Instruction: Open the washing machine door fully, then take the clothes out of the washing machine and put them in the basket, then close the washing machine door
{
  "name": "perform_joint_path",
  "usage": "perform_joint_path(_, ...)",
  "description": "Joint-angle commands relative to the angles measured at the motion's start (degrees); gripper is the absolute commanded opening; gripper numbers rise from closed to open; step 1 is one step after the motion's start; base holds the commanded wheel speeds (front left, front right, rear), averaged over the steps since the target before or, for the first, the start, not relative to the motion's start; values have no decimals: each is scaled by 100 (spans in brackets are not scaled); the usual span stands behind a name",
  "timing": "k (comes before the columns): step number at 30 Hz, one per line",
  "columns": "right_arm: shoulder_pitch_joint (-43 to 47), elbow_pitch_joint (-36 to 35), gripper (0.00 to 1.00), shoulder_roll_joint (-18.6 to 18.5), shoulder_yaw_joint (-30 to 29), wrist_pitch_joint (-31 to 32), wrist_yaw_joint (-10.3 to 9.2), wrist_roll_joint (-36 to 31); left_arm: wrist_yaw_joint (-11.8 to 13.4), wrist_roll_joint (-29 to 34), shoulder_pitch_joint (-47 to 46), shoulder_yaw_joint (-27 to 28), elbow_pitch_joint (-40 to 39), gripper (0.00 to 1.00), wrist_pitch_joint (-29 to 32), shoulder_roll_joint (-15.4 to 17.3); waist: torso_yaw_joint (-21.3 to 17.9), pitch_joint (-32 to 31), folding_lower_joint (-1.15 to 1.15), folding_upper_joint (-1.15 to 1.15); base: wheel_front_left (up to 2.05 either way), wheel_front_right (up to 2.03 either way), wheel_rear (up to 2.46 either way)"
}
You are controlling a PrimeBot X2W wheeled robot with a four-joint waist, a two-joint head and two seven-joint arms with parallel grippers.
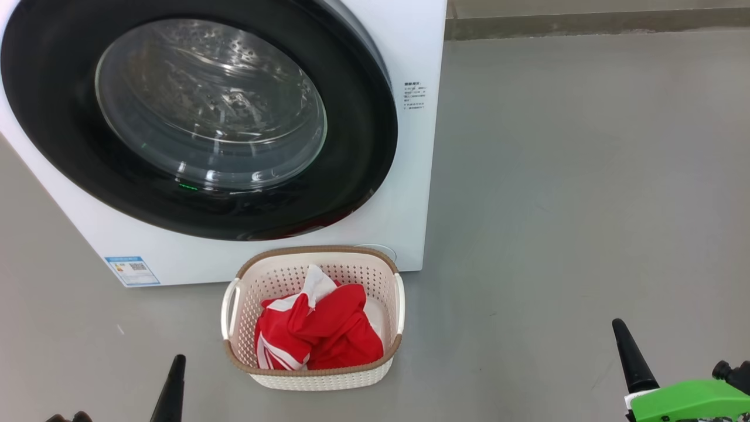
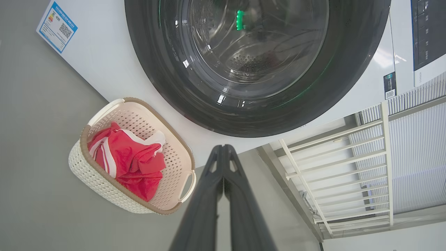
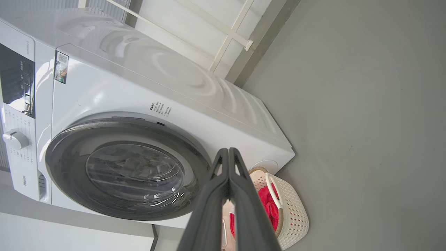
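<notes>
The washing machine [image 1: 410,193] before us is a boxy white front-loader with smooth, glossy panels. The washing machine door [image 1: 357,176] lies shut against its front: a wide shiny black ring around a bulging clear glass bowl, through which we make out the perforated steel drum. A small green light [image 1: 187,187] glows at the ring's lower edge, and a blue sticker [image 1: 132,271] sits at a lower corner of the cabinet.

On the smooth grey floor [image 1: 574,193], just in front of the machine and below the door, stands the basket [image 1: 319,378]. It is a rounded rectangle of cream plastic pierced with small holes, with a brown woven-look rim and white loop handles at its sides. The clothes [image 1: 328,334] lie crumpled inside it, soft bright red fabric with white stripes and a white panel poking up.

Our left jaws are pressed together with nothing between them, their long dark tapered fingers [image 2: 204,198] meeting at the tips. Our right jaws are likewise closed and empty, their fingers [image 3: 209,205] touching near the tips. Both hang clear of the basket and the machine.
</notes>
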Motion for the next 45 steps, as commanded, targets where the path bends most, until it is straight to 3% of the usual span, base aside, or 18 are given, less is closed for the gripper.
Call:
perform_joint_path(1, -320, -176, 0, -95, 42, 50, -3, 167, -27, -166, -249, 168, -171, 0, 45, 41, 2, 0, 0, 0, 0, 0, 0)
perform_joint_path(45, -874, -252, 0, -141, -78, 755, -5, 2478, -41, -2639, -582, 313, -288, 0, 723, -107, 49, 4, 0, 0, 0, 0, 0)
